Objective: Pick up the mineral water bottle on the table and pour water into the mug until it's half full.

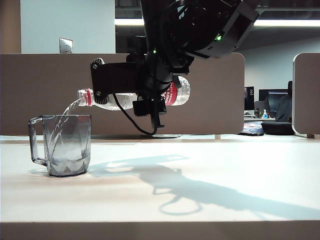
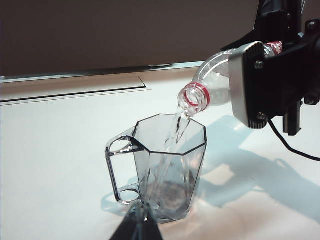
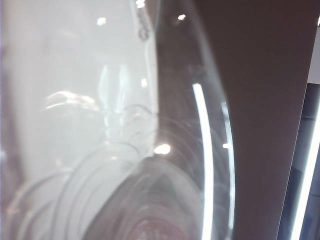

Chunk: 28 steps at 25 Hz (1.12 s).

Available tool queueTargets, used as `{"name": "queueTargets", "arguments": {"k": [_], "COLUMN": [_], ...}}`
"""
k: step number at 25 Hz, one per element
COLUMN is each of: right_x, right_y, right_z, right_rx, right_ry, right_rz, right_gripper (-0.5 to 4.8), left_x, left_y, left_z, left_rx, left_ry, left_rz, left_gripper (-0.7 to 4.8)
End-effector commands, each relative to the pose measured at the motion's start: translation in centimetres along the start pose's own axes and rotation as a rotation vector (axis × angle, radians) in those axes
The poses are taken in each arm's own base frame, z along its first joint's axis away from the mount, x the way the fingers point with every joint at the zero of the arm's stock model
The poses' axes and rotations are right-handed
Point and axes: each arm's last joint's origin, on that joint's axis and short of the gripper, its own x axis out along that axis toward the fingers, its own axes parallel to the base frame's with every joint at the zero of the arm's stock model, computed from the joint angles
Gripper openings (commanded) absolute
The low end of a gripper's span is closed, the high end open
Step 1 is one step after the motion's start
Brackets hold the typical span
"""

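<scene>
Nearest to us in the exterior view is the table (image 1: 210, 200), its pale top carrying the dark shadow of the arm, and on its left side stands the mug (image 1: 66, 145), upright, handle turned to the left. Above and to the right of the mug we see the mineral water bottle (image 1: 181, 92) held off the table with its long axis close to level, the red-ringed neck pointing left and dipping slightly toward the mug's rim, the base pointing right. From the mouth the water (image 1: 65, 117) arcs down into the mug, and a shallow pool shows at the bottom. We see the right gripper (image 1: 150, 90) pinching the bottle around its labelled middle, the arm reaching down from the top of the frame with the wrist rolled onto its side. From the left wrist view we look down on the mug (image 2: 170, 165) from close by, with the bottle (image 2: 212, 82) slanting in from the upper right, neck low over the rim and the stream (image 2: 172, 137) falling inside; the right gripper (image 2: 265, 85) is clamped on the bottle's body. The left gripper (image 2: 139, 227) shows only as a dark tip at the frame's edge, and its jaws are shut on nothing. The right wrist view is filled by the bottle's clear wall (image 3: 125, 130), too close and blurred to read more.
</scene>
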Motion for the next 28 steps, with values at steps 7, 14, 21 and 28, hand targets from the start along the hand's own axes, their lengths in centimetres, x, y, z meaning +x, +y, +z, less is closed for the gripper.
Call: {"name": "queueTargets", "arguments": {"k": [7,14,21,28], "right_x": [-0.11,-0.10,-0.10,-0.13], "right_y": [-1.29,-1.29,-1.20,-0.59], "right_z": [-0.23,-0.29,-0.27,-0.16], "right_rx": [0.012,0.012,0.021,0.099], "right_ry": [0.024,0.030,0.029,0.028], "right_rz": [-0.066,-0.066,-0.058,-0.002], "right_gripper": [2.66,2.66,2.66,2.84], "left_x": [-0.02,-0.02,-0.02,-0.02], "left_y": [0.00,0.00,0.00,0.00], "left_z": [0.19,0.19,0.19,0.19], "left_rx": [0.000,0.000,0.000,0.000], "left_ry": [-0.011,-0.011,-0.011,-0.011], "left_rz": [-0.003,-0.004,-0.003,-0.003], "left_gripper": [-0.05,-0.05,-0.05,-0.05]}}
